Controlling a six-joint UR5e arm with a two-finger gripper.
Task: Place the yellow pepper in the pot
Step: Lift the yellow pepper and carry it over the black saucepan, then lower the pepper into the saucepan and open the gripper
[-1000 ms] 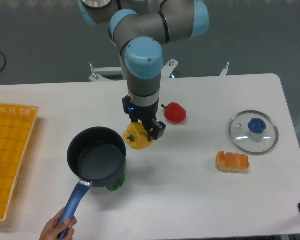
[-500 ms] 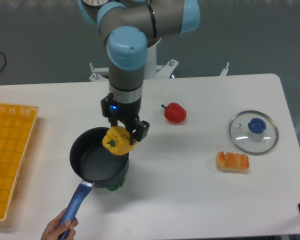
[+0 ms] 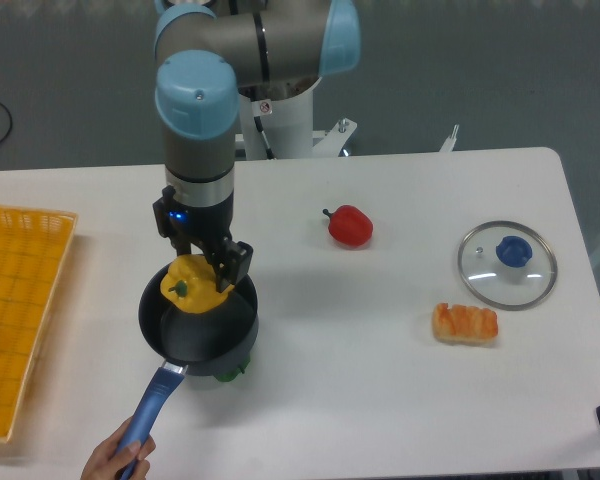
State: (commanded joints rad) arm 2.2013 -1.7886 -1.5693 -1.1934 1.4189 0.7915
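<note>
Camera view from the fixed position shows the two-finger gripper (image 3: 202, 268) closed on the glossy, lobed yellow pepper (image 3: 192, 291), which hangs between the fingers directly over the round dark saucepan with the long blue handle (image 3: 202, 325). A person's hand (image 3: 116, 456) grips that handle, well below the fingers. Judged from this, the release step is next: the arm should lower until the pepper sits inside the rim, then open slowly so it cannot bounce out.
</note>
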